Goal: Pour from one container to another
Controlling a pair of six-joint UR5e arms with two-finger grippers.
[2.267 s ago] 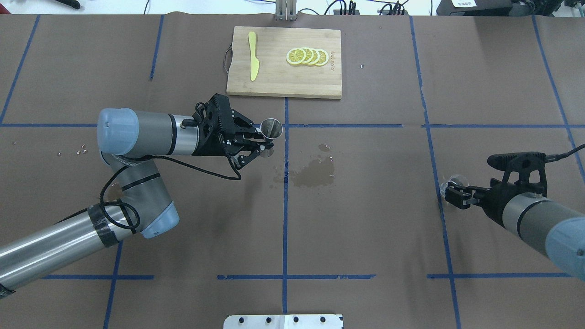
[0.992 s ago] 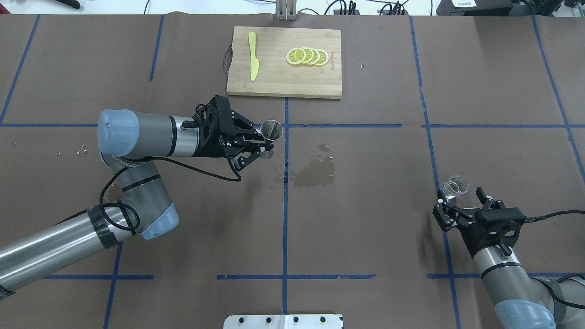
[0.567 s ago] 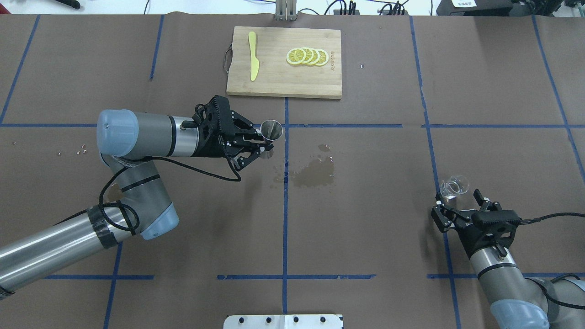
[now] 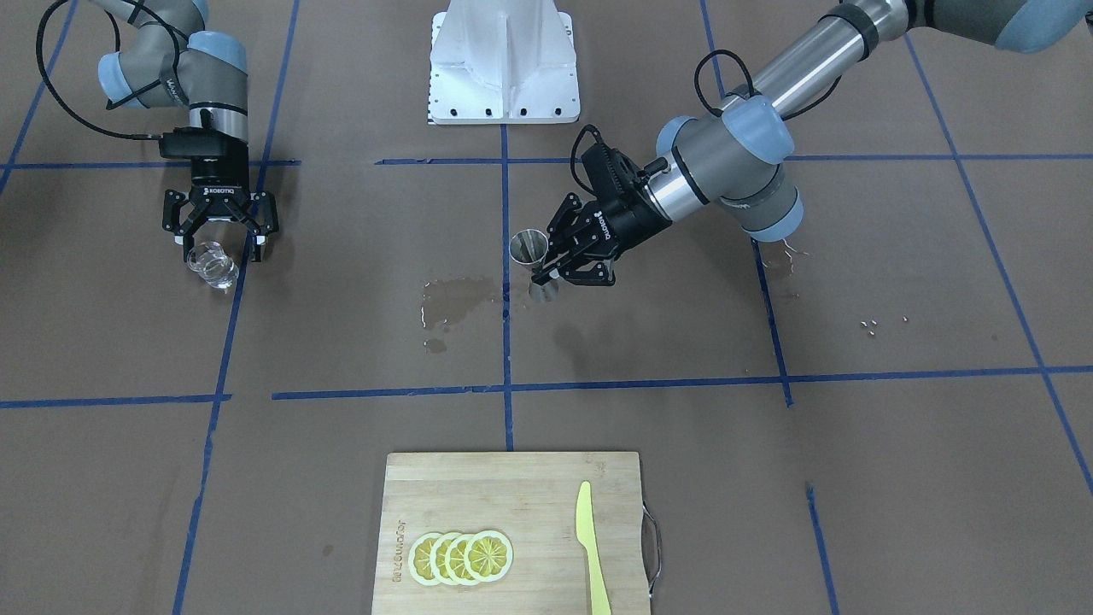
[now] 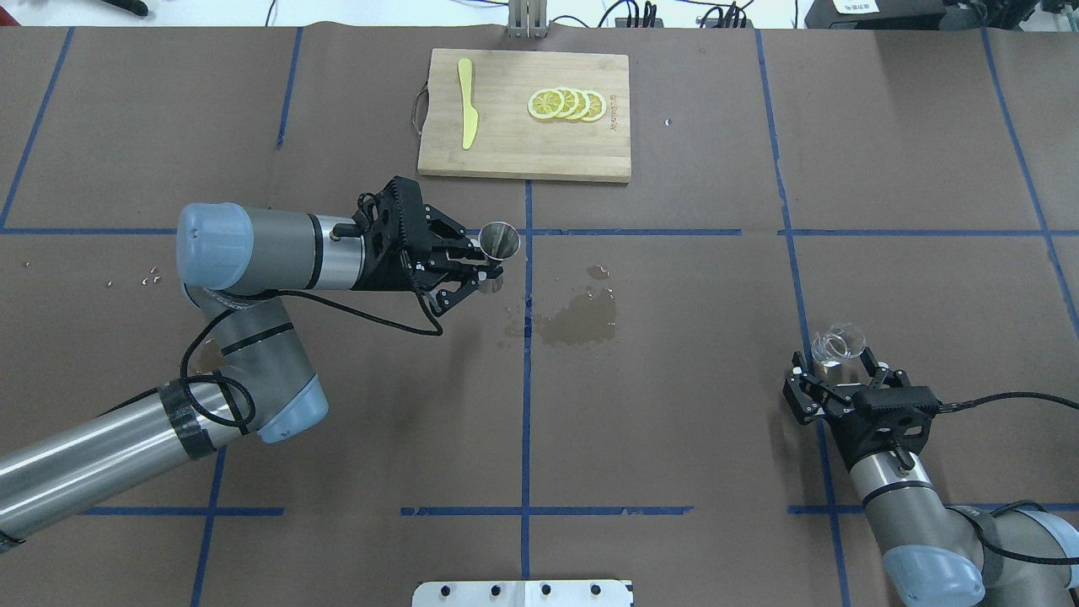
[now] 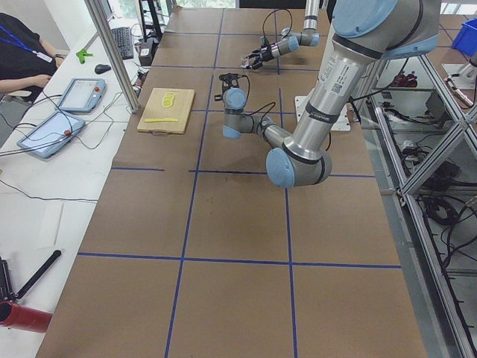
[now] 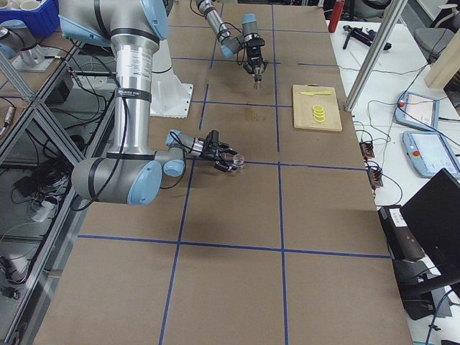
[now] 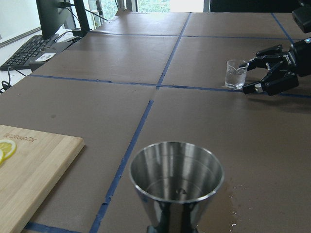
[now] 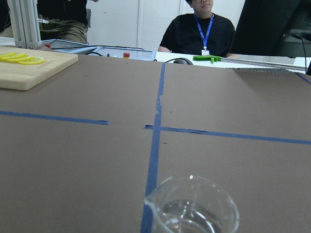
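Observation:
The steel jigger hangs upright just above the table's centre, my left gripper shut on its narrow waist. It fills the bottom of the left wrist view, where the jigger's open mouth faces up. The clear glass cup stands on the table at the right with clear liquid in it. My right gripper is open on the cup's near side, its fingertips reaching either side of the cup's base without touching. In the front view the cup sits just past that gripper. The cup sits close at the bottom of the right wrist view.
A wooden cutting board with lemon slices and a yellow knife lies at the far middle. A wet patch darkens the paper right of the jigger. A white base plate is at the near edge. An operator sits beyond the table.
My right gripper came down, still open, and swung round to the cup's near side, then crept forward toward it. The left arm with the jigger has barely moved.

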